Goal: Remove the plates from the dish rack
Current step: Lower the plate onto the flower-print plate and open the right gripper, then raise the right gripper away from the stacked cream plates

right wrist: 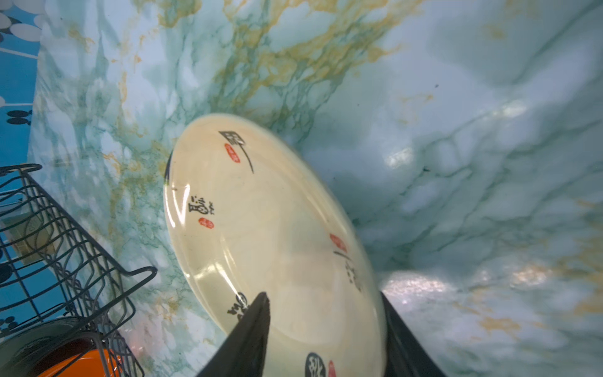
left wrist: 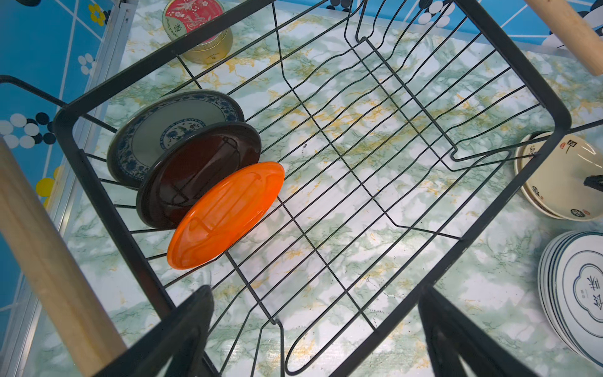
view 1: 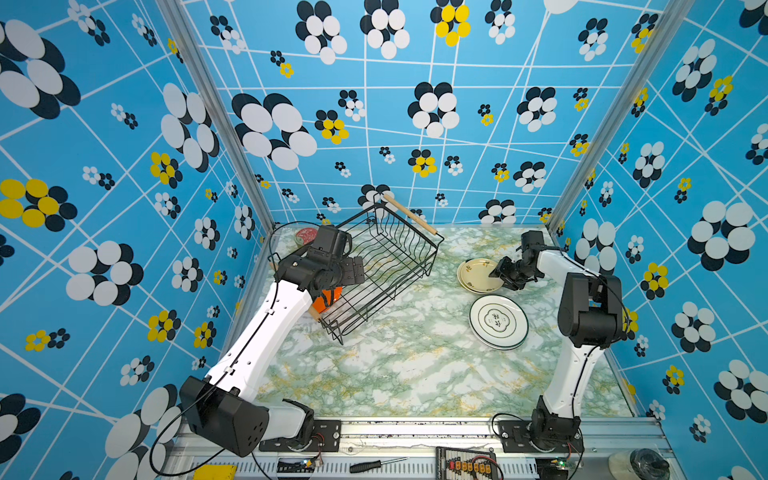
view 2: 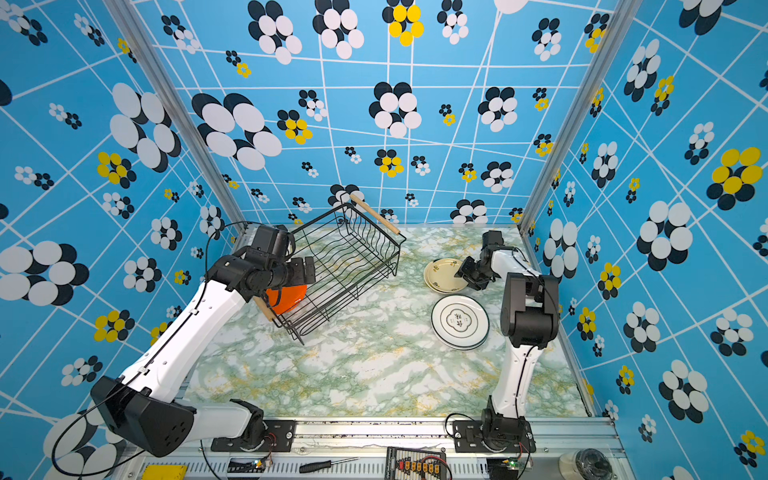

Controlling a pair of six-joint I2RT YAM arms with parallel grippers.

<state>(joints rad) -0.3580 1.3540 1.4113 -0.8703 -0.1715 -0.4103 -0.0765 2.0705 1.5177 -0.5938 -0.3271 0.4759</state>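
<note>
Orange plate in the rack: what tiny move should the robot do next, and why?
Probably lower the open left gripper toward the round orange plate: it stands outermost in the black wire dish rack, and the gripper hangs above.

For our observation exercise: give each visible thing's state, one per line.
Rack, holds three plates.
Orange plate, standing in rack.
Dark plate, standing in rack.
Blue plate, standing in rack.
Cream plates, stacked on table.
White plates, stacked on table.
Tin, lidded.
Left gripper, open.
Right gripper, open.
</note>
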